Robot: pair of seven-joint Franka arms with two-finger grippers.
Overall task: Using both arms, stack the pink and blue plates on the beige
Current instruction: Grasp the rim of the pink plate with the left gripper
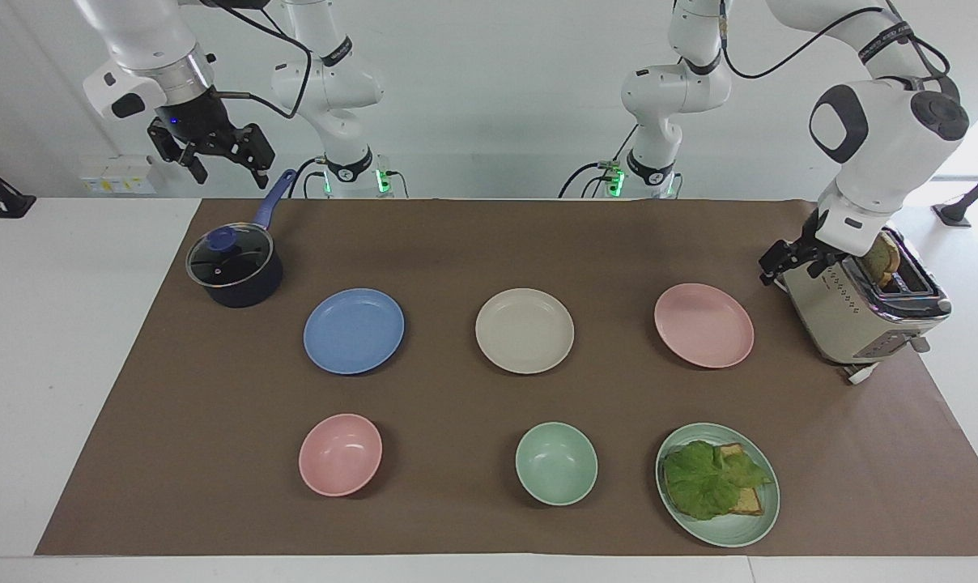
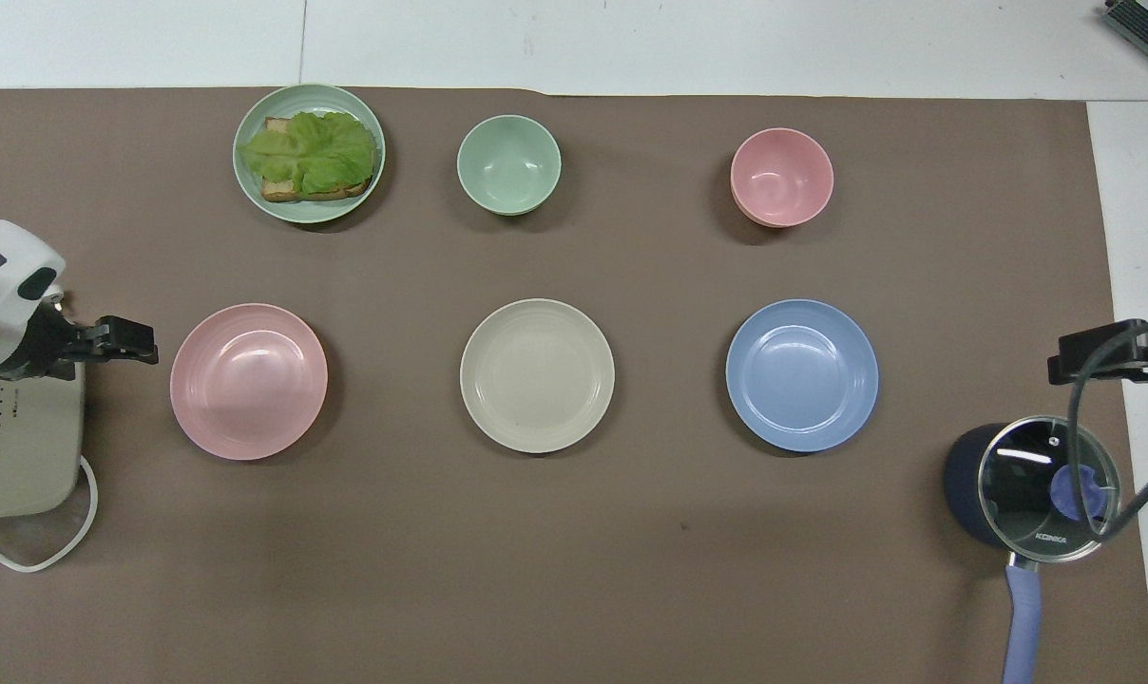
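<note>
Pink plate [image 1: 703,325], blue plate [image 1: 353,330], beige plate [image 1: 525,330], brown mat [image 1: 473,243].

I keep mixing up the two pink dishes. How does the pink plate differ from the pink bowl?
The pink plate is wide and shallow; the pink bowl is narrower and deeper. The plate lies nearer to the robots, toward the left arm's end, beside the toaster; the bowl lies farther, toward the right arm's end. Both are pale pink, round, empty and upright.
</note>
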